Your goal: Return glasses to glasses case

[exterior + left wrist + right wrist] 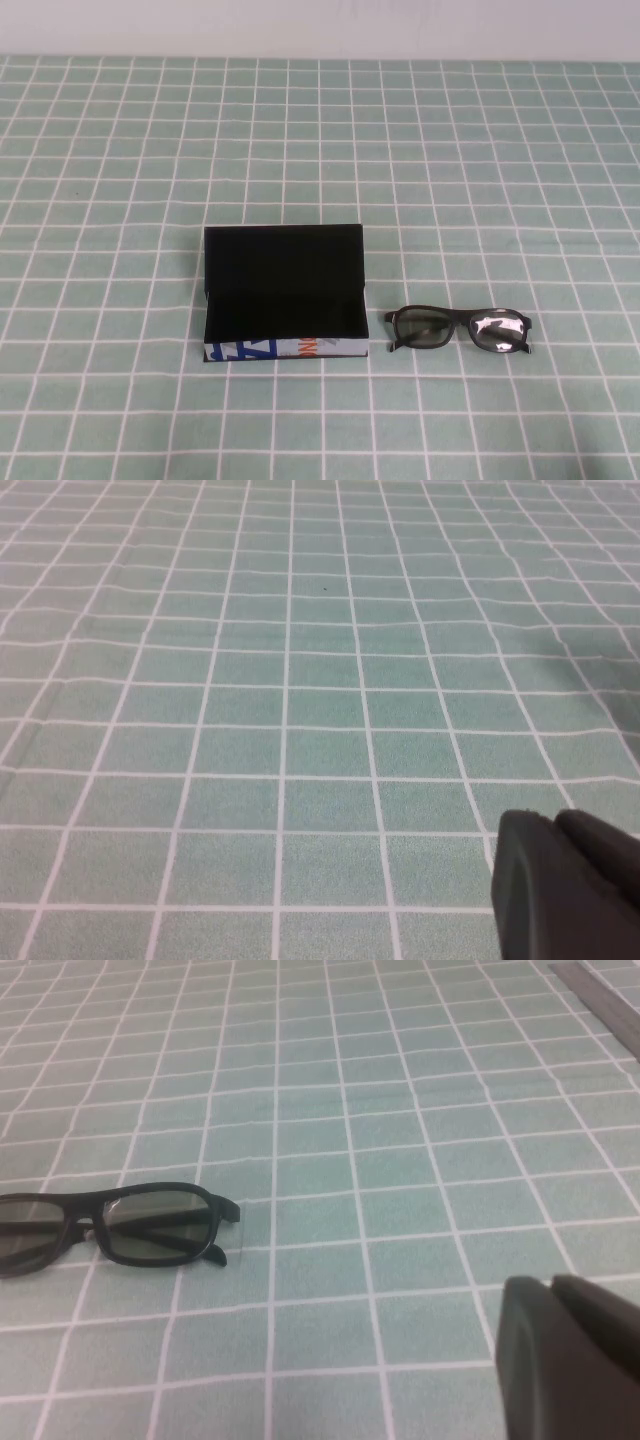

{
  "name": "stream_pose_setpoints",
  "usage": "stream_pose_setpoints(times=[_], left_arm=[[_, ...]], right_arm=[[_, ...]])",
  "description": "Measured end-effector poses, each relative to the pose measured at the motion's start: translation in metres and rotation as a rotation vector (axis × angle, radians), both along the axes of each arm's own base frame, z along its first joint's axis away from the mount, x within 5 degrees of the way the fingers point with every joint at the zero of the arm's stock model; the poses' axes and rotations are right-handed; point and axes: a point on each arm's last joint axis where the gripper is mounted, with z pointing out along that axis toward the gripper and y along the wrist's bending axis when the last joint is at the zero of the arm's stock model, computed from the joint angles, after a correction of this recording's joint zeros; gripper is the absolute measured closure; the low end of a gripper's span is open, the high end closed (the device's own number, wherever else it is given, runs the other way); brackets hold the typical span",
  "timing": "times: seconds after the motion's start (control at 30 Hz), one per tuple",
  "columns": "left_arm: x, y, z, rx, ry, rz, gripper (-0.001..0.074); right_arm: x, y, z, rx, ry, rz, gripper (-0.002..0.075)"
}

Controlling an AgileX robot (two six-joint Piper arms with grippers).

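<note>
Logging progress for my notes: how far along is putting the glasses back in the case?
Done: the rectangular black glasses case already stands open on the green checked tablecloth. In hand: nothing; the black thick-framed plastic glasses lie folded beside the case, apart from it. The left gripper and right gripper show only in their wrist views, holding nothing. Left: grasp the glasses, place them inside, close the lid.

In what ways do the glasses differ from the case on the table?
The case is a wide rectangular box, its lid up; the glasses are narrower and lie flat, folded, right of it, apart. The case has a blue, white and orange front; the glasses have dark lenses. Both are black and rest on the checked cloth. The left gripper and right gripper touch neither thing.
</note>
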Motion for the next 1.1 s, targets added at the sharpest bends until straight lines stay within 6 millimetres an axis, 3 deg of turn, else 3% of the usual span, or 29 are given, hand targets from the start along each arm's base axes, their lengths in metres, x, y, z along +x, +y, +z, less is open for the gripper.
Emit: stream_pose_setpoints(times=[0.73, 0.87, 1.1], left_arm=[[0.0, -0.001, 0.002, 0.026, -0.02, -0.025, 0.0737], [0.002, -0.002, 0.012, 0.013, -0.134, -0.039, 0.0737], [0.001, -0.007, 0.045, -0.025, -0.503, -0.082, 0.0737]], right_arm=[[0.0, 0.0, 0.001, 0.002, -0.006, -0.001, 0.0739], [0.001, -0.001, 0.005, 0.002, -0.055, -0.008, 0.0739], [0.004, -0.003, 0.021, 0.006, -0.239, -0.034, 0.0739]])
